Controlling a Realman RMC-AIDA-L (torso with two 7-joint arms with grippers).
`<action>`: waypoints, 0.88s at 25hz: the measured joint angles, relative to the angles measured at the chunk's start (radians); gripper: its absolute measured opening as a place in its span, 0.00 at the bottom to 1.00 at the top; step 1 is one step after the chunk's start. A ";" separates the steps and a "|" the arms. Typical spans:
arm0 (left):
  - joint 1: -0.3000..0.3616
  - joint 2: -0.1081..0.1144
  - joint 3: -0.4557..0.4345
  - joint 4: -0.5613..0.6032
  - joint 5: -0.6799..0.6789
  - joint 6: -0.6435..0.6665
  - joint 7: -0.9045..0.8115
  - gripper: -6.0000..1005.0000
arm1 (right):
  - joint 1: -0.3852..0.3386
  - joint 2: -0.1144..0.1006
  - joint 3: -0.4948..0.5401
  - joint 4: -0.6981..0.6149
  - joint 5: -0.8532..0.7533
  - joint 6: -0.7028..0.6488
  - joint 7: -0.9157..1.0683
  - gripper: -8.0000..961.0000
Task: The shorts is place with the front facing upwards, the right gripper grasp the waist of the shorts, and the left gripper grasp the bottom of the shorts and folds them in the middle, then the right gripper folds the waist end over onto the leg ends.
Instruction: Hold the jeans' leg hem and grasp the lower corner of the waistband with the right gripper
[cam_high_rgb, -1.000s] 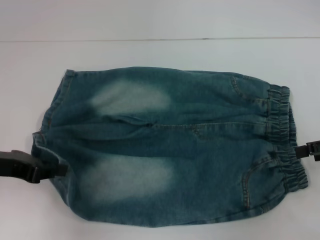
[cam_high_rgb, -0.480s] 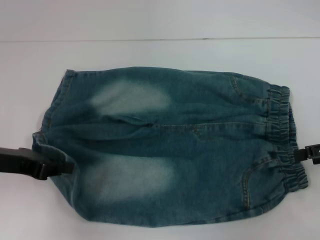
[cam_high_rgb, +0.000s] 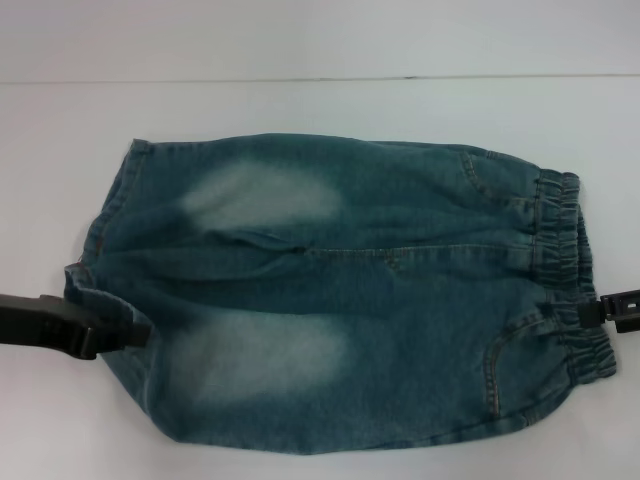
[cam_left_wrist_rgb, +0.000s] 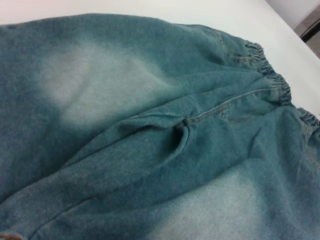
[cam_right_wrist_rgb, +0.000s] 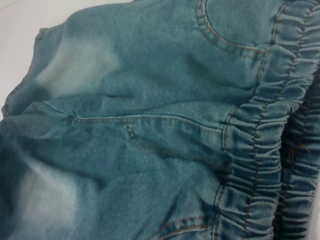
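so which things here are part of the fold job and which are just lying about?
Part of the job:
- shorts, flat, front up
- left gripper, at the leg ends
- right gripper, at the waistband

Just there:
- white table; nothing loose on it

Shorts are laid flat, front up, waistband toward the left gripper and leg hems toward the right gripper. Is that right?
Not quite. The head view shows the shorts front up, but the elastic waistband lies at the right gripper and the leg hems at the left gripper. The sides are swapped.
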 joint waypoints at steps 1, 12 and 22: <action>0.001 0.000 0.000 0.000 0.000 0.000 0.000 0.04 | 0.000 0.001 0.000 0.000 0.000 0.002 0.000 0.95; 0.000 0.003 0.000 0.000 0.000 0.000 0.006 0.04 | 0.013 0.010 -0.009 0.027 0.001 0.029 -0.001 0.95; -0.003 0.004 0.015 0.000 0.000 0.000 0.008 0.04 | 0.020 0.010 -0.009 0.053 0.002 0.039 -0.010 0.95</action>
